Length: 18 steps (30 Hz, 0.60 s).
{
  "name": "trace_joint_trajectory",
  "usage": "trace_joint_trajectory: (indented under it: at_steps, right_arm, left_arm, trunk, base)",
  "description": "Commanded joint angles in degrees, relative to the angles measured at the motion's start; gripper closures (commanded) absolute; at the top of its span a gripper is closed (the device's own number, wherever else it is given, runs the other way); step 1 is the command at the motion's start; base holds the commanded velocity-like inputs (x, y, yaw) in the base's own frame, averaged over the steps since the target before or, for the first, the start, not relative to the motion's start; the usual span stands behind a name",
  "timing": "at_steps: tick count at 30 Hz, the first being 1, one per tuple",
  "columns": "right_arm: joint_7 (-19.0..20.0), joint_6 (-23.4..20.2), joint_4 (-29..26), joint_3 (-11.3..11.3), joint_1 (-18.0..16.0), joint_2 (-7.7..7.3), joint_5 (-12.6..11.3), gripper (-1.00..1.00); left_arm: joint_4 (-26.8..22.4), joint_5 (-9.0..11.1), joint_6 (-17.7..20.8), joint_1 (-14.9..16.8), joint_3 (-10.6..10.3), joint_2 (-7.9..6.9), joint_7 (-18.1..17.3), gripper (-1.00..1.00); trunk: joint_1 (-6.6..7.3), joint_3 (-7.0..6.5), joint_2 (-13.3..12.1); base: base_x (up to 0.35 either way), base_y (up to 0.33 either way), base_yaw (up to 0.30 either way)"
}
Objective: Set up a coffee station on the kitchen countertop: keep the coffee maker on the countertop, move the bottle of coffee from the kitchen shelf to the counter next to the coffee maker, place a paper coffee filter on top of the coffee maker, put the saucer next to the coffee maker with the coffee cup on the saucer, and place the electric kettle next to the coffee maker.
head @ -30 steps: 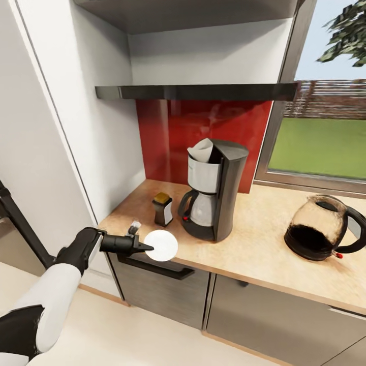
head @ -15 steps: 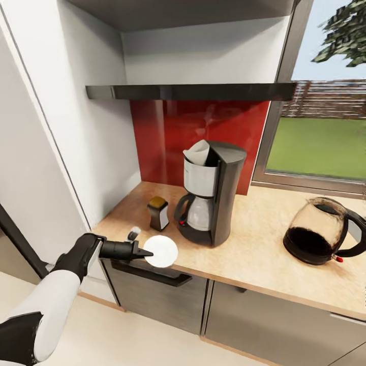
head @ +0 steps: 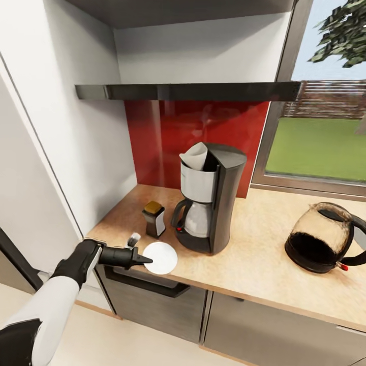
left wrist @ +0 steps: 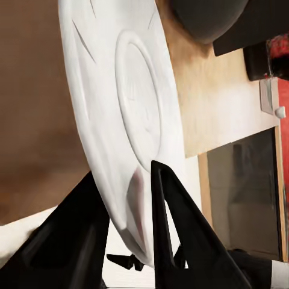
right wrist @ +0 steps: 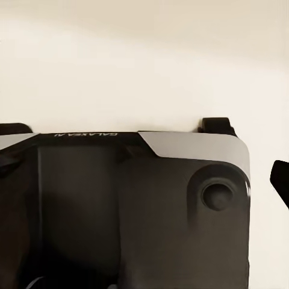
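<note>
the whole view has slid a little since a second ago, so the camera has moved; the left tool (head: 144, 260) keeps its grip on the rim of the saucer (head: 160, 257), carried along with it, and the dish now sits just over the near edge of the desk (head: 254, 254), in front of the bottle (head: 154, 219) and near the maker (head: 210, 198). in the left wrist view the two fingers (left wrist: 180, 229) pinch the saucer's (left wrist: 129, 108) edge. i'd judge the saucer is about to be set down beside the maker. i cannot tell the right tool's state.

the filter (head: 196, 155) already pokes from the maker's top. the kettle (head: 325, 238) stands well apart to the right. the shelf (head: 193, 91) is a bare dark board over a red backsplash, with a window to the right.
</note>
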<state>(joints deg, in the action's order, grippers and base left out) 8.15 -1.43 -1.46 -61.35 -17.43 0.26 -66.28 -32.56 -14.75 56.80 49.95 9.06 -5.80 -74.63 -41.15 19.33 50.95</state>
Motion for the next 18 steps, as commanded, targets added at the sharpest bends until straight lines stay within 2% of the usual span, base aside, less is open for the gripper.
trace_joint_trajectory:
  at_steps: [1,4,8,15,18]
  right_arm:
    - [0.2,-0.1,0.1,-0.4,-0.1,0.05,-0.6,-1.00]
    - [0.2,-0.1,0.1,-0.4,-0.1,0.02,-0.6,-1.00]
    - [0.2,-0.1,0.1,-0.4,0.0,0.01,-0.6,-1.00]
    - [0.2,-0.1,0.1,-0.4,0.3,0.01,-0.6,-1.00]
    - [0.2,-0.1,0.1,-0.4,0.4,0.01,-0.6,-1.00]
  left_arm:
    - [0.0,-0.5,0.6,-0.5,0.3,0.02,-0.4,1.00]
    - [-0.1,-0.5,0.5,-1.3,0.3,0.00,0.2,1.00]
    - [-0.1,-0.4,0.5,-1.9,0.3,0.05,0.6,1.00]
    - [-0.1,-0.3,0.5,-2.0,0.3,0.17,0.7,1.00]
    - [-0.1,-0.3,0.5,-2.0,0.3,0.25,0.7,1.00]
  trunk:
    - [-0.01,0.06,0.1]
    - [-0.01,0.06,0.1]
    - [-0.01,0.06,0.1]
    - [-0.01,0.06,0.1]
    - [-0.01,0.06,0.1]
  base:
    - [0.015,0.000,0.000]
    - [0.026,0.000,0.000]
    - [0.183,0.000,0.000]
    - [0.048,0.000,0.000]
    - [0.192,0.000,0.000]
